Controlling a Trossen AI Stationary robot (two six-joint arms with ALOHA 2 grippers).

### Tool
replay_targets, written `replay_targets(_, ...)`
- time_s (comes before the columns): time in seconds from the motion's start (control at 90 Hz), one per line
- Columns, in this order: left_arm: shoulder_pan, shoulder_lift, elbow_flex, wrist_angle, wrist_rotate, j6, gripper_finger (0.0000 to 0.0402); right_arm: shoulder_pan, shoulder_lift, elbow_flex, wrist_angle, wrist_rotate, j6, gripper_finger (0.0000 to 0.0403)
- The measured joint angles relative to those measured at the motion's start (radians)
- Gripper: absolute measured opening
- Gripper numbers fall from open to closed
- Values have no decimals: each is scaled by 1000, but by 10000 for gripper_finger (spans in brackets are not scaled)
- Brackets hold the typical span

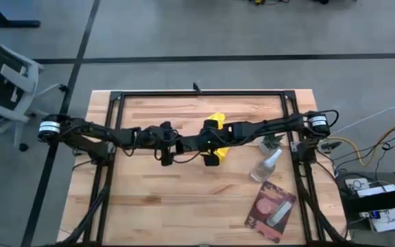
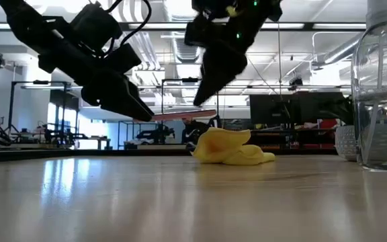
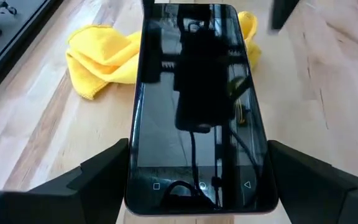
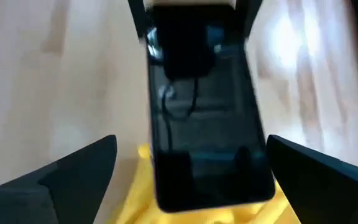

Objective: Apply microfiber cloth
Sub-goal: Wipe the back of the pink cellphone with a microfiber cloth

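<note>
Left gripper (image 1: 184,145) holds a smartphone (image 3: 197,106) by its near end, fingers (image 3: 98,174) clamped on both long edges, screen up, dark and reflective. In the low view the phone is level, clear above the table (image 1: 184,206). Right gripper (image 1: 210,143) hangs at the phone's far end, its fingers (image 4: 73,168) spread wide either side of the phone, touching nothing I can see. Microfiber cloth (image 1: 217,122) lies crumpled on the table around 12 o'clock from table centre, under and just past the right gripper, not held. Clear spray bottle (image 1: 266,166) at 3 o'clock of the cloth, pink-and-dark packet (image 1: 271,209) at 5 o'clock
</note>
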Motion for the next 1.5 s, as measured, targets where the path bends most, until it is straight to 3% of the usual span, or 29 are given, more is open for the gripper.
replay_targets(1.5,-33,5,0,34,16,12,322,-14,107,0,62,28,-104,391)
